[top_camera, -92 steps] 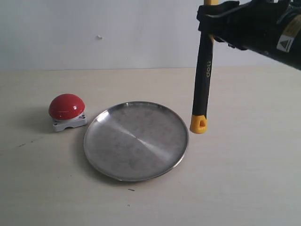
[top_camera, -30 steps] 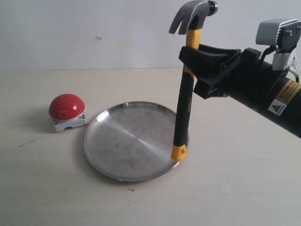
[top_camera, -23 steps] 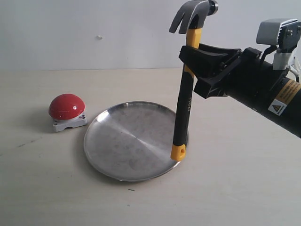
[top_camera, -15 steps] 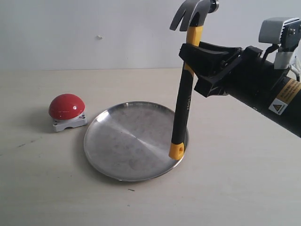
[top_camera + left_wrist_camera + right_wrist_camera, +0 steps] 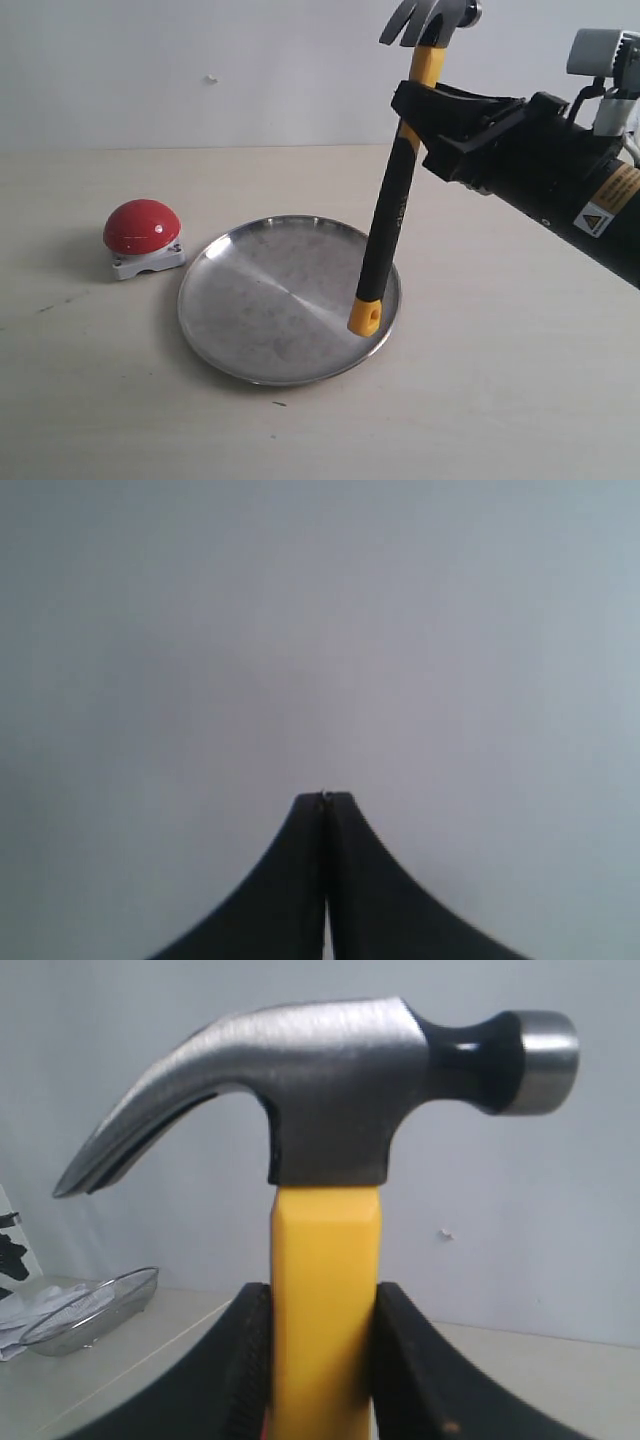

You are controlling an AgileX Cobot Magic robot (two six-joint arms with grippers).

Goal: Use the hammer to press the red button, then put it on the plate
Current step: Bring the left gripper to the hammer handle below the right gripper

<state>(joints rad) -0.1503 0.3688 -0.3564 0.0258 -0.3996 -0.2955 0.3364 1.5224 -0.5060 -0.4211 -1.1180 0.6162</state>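
Note:
My right gripper [image 5: 415, 108] is shut on the hammer [image 5: 392, 215] high on its handle, just under the dark grey head. The hammer hangs head up and tilted, and its yellow handle end [image 5: 364, 317] hovers over the right part of the silver plate [image 5: 250, 330]. In the right wrist view the yellow neck [image 5: 322, 1290] is clamped between the black fingers [image 5: 252, 1360], with the steel head [image 5: 330, 1090] above. The red button [image 5: 142, 226] sits on its white base left of the plate, untouched. My left gripper [image 5: 325, 802] is shut with nothing in it, facing a blank grey surface.
The pale tabletop [image 5: 500, 400] stretches around the plate, with a white wall behind. A wire mesh basket [image 5: 90, 1310] and some papers appear far off in the right wrist view.
My right gripper has come down a little and shifted slightly left, tilting the hammer. The handle end has swung left and moved in from the plate's right rim. Button and plate have not moved.

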